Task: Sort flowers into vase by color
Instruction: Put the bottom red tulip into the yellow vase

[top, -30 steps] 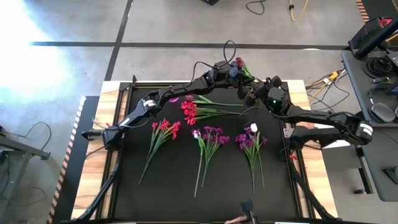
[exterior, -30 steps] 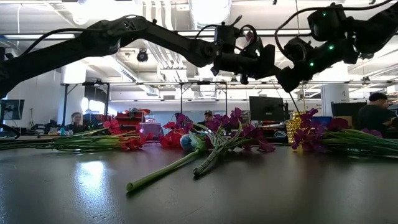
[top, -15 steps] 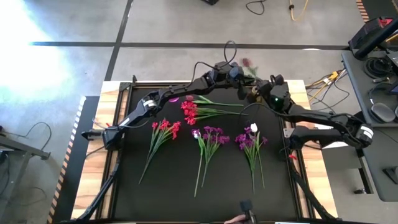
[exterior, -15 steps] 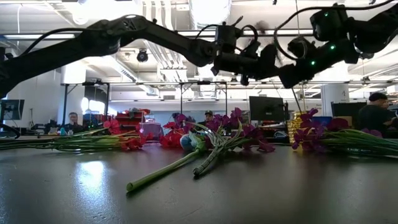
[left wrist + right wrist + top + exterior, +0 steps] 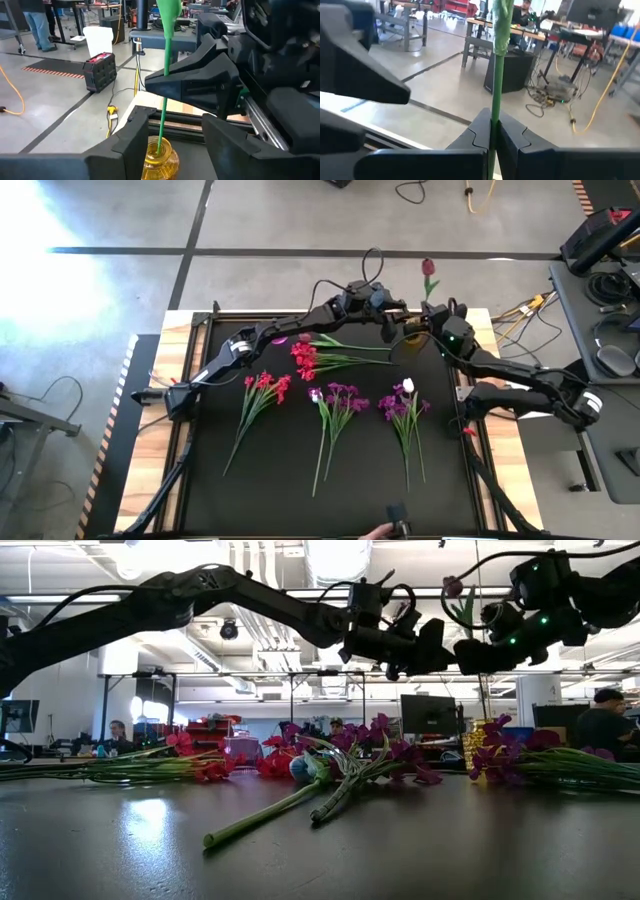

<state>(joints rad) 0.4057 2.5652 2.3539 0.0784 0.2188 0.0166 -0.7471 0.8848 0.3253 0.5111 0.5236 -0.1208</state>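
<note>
red sprays (image 5: 305, 358) two, purple bunches (image 5: 340, 398) two.

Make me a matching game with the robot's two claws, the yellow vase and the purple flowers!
Things:
1. left gripper
2. right gripper
3. yellow vase
4. purple flowers

States:
A. lying on the black mat
B. pinching a green stem
C. open, with the stem between its fingers
D. holding the stem's bottom end

Pairs: 1-C, 2-B, 3-D, 4-A
</note>
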